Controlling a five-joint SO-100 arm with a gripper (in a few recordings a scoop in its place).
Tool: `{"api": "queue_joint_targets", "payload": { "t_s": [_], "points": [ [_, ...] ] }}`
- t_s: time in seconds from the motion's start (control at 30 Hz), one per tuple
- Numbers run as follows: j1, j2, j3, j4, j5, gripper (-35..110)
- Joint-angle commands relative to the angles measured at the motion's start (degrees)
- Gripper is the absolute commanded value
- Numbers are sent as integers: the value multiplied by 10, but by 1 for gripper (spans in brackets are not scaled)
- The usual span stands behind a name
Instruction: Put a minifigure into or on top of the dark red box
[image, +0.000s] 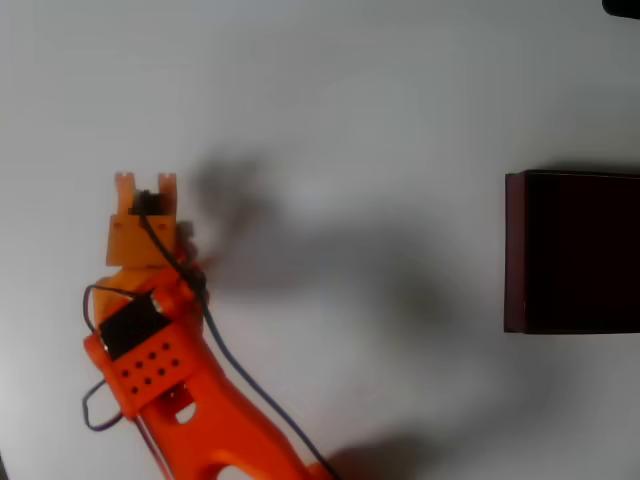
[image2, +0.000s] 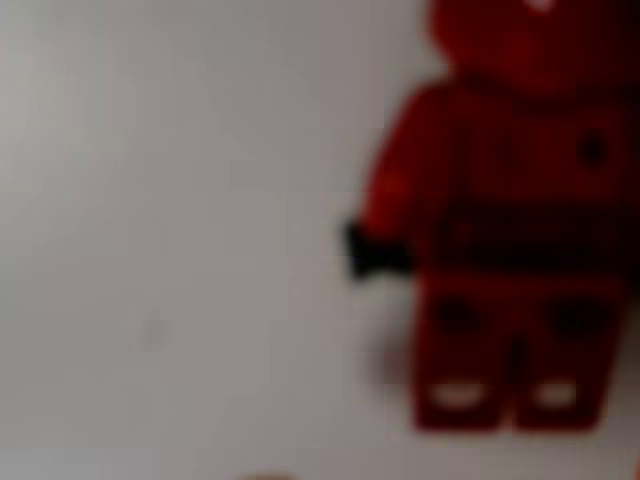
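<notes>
Reaching up from the lower edge of the overhead view, the orange arm (image: 190, 400) is seen at the far left of the white table (image: 350, 100), well apart from the dark red box (image: 572, 252), which serves as the landmark for all that follows. A black block (image: 128, 327) and a thin dark cable (image: 215, 340) are carried on the arm, the cable trailing down toward the bottom edge on the side facing the box. The gripper (image: 146, 183) is found at the arm's upper end, pointing toward the top of the picture, at about the height of the box's upper wall and far to the left of it. Two short orange prongs are shown side by side there, but whether the fingers are parted or pressed together cannot be told from this angle. A soft grey shadow (image: 330, 260) is cast on the table between the arm and the box. The box itself is cut off by the right edge; a thin maroon wall is presented on its left side and a near-black interior behind it.

In the wrist view, the minifigure (image2: 510, 220) is shown blurred and very close, lying on the table in the right half of the picture, head toward the top edge. An all-red body, a dark hand (image2: 372, 252) at its left side and two pale marks at the feet can be made out. Its place relative to the box cannot be told.
</notes>
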Motion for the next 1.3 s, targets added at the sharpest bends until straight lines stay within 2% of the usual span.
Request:
{"api": "queue_joint_targets", "payload": {
  "t_s": [0.0, 1.1, 1.27],
  "points": [
    [-8, 4, -23, 16, 5, 18],
    [8, -47, -40, -25, -21, 16],
    [14, -53, -40, -33, -33, 7]
  ]
}}
